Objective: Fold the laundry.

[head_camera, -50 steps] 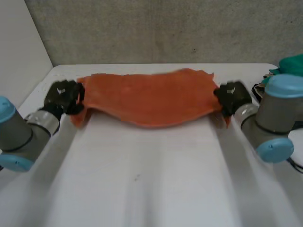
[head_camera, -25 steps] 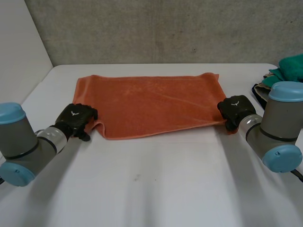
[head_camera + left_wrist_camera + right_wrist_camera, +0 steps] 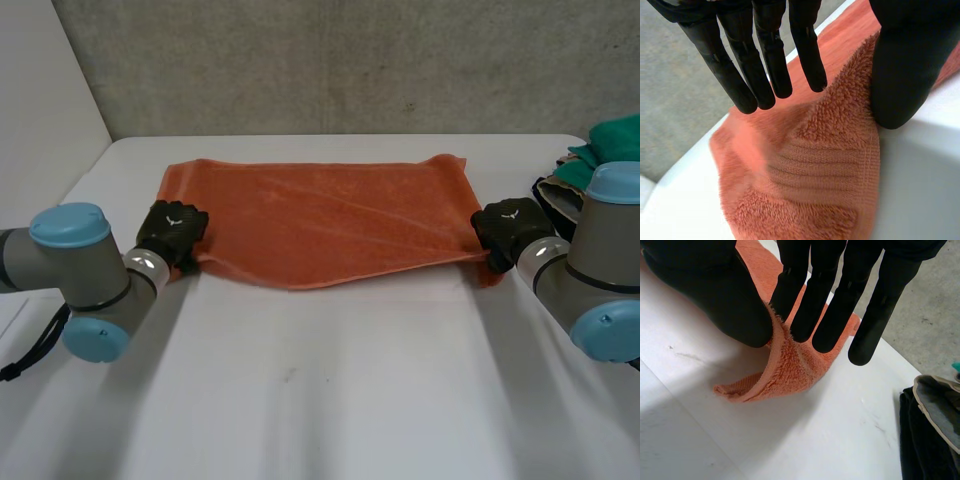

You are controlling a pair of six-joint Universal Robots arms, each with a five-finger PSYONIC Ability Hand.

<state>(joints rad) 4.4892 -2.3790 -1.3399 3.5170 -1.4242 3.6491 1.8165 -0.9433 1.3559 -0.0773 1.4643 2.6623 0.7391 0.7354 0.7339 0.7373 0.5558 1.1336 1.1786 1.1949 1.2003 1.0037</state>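
I had the orange towel (image 3: 320,225) spread flat across the far middle of the table (image 3: 330,400), ready for folding. My right hand (image 3: 508,228) pinched its near-right corner between thumb and straight fingers. My left hand (image 3: 172,228) looked released at the near-left corner, its thumb against the edge.

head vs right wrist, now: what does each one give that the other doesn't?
Head view: the whole orange towel spread on the white table, the left hand at its near left corner, and a green cloth beyond the right arm. Right wrist view: the towel's near right corner pinched between the thumb and fingers of the right hand, with the cloth lifted there in a fold. Both: right hand, towel, table, and the dark garment beside that corner.
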